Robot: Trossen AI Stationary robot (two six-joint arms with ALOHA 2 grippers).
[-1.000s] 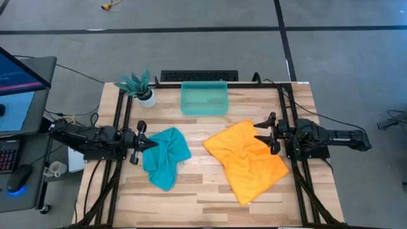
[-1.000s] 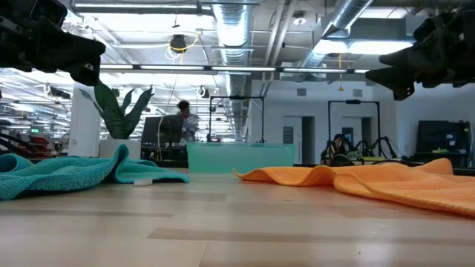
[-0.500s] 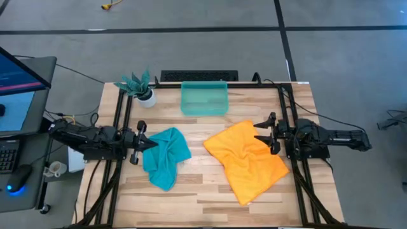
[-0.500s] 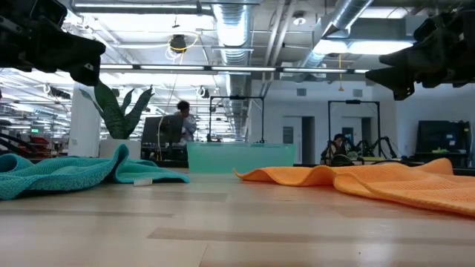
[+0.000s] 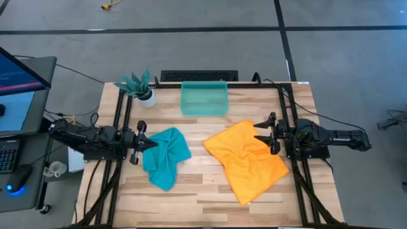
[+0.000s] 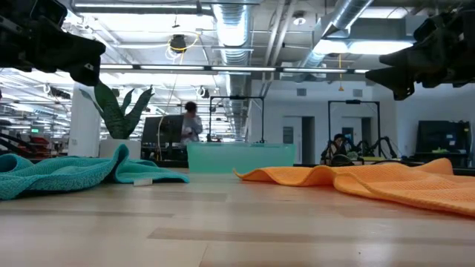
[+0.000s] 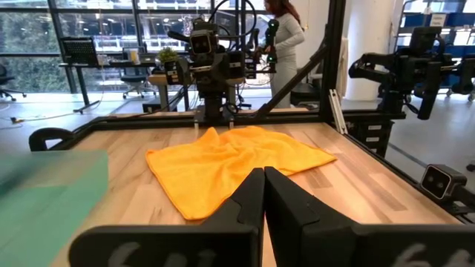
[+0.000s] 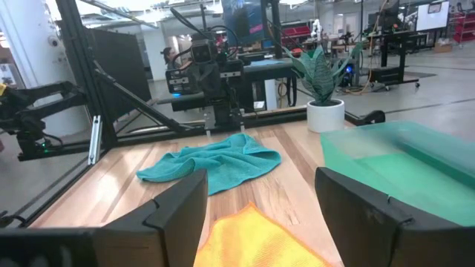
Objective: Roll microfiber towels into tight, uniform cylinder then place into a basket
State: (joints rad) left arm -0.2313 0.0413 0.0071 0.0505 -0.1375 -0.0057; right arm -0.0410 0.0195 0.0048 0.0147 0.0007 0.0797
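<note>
Nothing on the table moved since earlier, only a person behind; left gripper pinched together at teal towel, right gripper spread over orange towel, basket behind; I'd flatten first, then roll evenly.

A small teal-leaved plant in a white pot stands at the pale wooden counter's eleven o'clock corner.

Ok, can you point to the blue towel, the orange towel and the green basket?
teal-blue towel [image 5: 165, 154]: high view, middle of the crumpled cloth.
orange towel [image 5: 247, 162]: high view, middle of the cloth.
basket [image 5: 204, 108]: high view, its near wall.
</note>
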